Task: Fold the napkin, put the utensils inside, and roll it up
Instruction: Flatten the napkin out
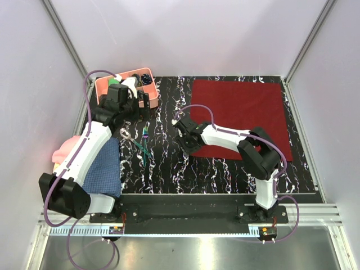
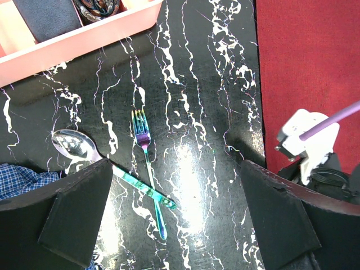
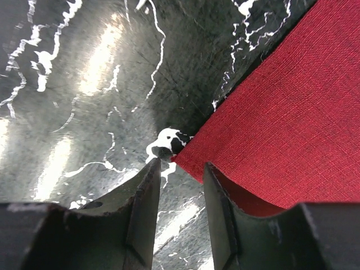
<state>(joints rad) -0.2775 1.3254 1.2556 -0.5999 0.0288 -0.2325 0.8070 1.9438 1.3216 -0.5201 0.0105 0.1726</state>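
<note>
The dark red napkin lies flat at the back right of the black marbled table; it also shows in the left wrist view and the right wrist view. My right gripper is low at its near-left corner, jaws a little apart, with the corner tip just ahead of the gap. A fork and a silvery spoon with a teal handle lie crossed on the table at the left. My left gripper hovers above them, wide open and empty.
A pink tray with small items stands at the back left, just behind my left gripper. A blue checked cloth and a pink cloth lie at the left edge under the left arm. Grey walls enclose the table.
</note>
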